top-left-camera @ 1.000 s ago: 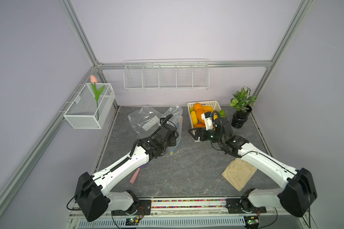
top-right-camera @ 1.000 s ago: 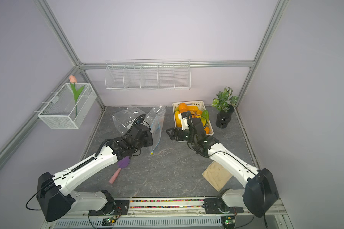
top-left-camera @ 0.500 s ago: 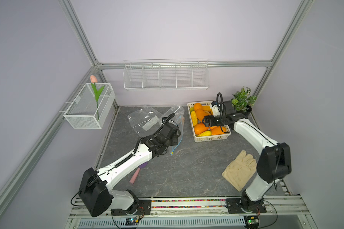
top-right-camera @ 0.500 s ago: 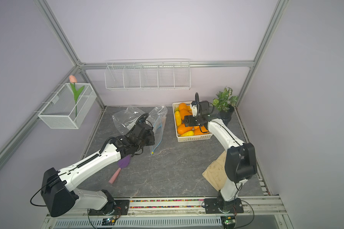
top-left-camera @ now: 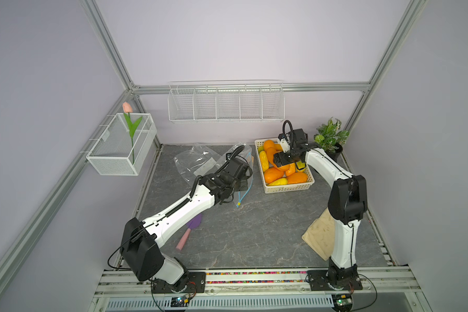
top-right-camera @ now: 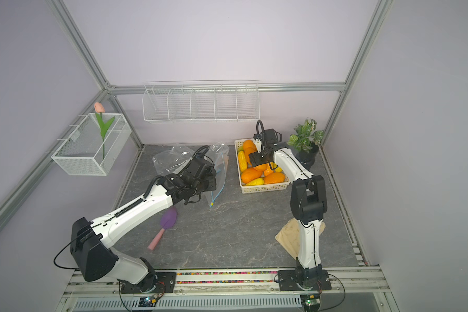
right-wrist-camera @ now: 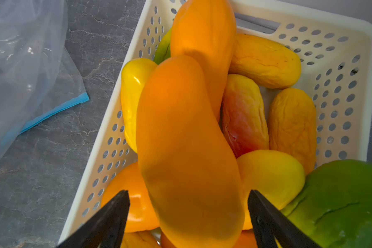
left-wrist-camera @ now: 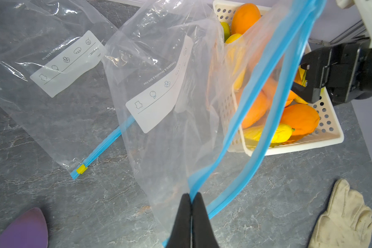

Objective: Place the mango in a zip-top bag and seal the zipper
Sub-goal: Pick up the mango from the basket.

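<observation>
Mango (right-wrist-camera: 180, 128) sits inside the wide right pincer (right-wrist-camera: 187, 192), so clamp mid-body gently; left pincer (left-wrist-camera: 191, 195) pinches the zip-top bag (left-wrist-camera: 170, 139).

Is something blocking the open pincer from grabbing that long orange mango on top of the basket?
Nothing visible does. The right pincer hangs open right at the long orange mango, one jaw on each side. That mango lies on top of the other fruit in the basket.
</observation>
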`<state>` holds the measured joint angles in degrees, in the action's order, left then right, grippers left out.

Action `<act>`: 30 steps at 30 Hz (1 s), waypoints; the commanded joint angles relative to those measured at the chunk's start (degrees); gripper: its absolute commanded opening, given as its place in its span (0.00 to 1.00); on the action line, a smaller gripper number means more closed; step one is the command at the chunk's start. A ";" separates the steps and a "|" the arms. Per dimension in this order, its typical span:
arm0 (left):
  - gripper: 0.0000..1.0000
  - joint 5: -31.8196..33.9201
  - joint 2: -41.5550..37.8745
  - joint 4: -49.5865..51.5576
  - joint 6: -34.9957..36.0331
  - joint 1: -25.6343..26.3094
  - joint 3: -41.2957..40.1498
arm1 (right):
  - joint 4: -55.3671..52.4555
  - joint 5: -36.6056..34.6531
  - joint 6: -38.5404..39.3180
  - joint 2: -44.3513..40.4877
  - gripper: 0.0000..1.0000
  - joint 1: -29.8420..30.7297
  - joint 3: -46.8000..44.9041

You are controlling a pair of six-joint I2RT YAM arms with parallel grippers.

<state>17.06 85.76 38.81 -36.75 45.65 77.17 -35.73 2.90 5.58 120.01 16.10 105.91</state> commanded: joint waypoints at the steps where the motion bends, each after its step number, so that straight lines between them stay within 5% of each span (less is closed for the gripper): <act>1: 0.00 0.10 0.29 3.64 -3.11 -0.32 3.05 | -1.17 0.48 3.73 1.50 0.89 -0.08 1.46; 12: 0.00 -4.97 0.29 7.57 -12.23 -2.03 7.97 | -4.18 4.30 7.86 6.60 0.89 0.29 5.15; 15: 0.00 -5.55 0.58 7.42 -12.76 -2.93 7.99 | -2.64 2.93 7.11 4.81 0.97 0.25 3.02; 23: 0.00 -8.38 0.58 5.49 -13.50 -4.60 8.06 | 7.00 5.73 0.27 -7.90 0.58 0.07 -7.51; 30: 0.00 -8.96 1.31 3.66 -15.20 -4.78 8.78 | 15.96 10.56 -7.33 -21.21 0.42 0.10 -19.10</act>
<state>8.47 85.84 44.14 -49.71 41.19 84.12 -25.78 9.52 3.01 103.88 16.12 90.50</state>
